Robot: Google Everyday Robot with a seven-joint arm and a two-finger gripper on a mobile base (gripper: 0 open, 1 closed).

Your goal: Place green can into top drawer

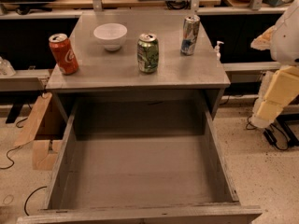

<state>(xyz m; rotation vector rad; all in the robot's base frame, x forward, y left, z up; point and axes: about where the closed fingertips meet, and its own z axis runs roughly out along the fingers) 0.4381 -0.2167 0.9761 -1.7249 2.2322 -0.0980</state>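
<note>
Nearest comes the front lip of the top drawer (pixel 140 171), pulled fully out, its worn grey bottom lying to the left of my pincer (pixel 264 113) and lower than it. That pincer hangs outside the drawer's right wall, off the right edge of the table (pixel 107 71) and above its top; I cannot tell whether it is spread or pressed together, and it grips nothing.

Farther off and to its left, the green can (pixel 148 53) stands upright on the tabletop near the front edge, long axis vertical, silver top and pull-tab upward. Its label shows pale mottled markings, but no writing I can read.

Much farther left of my pincer stands a red can (pixel 63 54) with white cursive script, tilted slightly. Behind the green can sits a white bowl (pixel 110 35). A slim silver-blue can (pixel 190 35) stands upright at the far right, its lettering unreadable.
</note>
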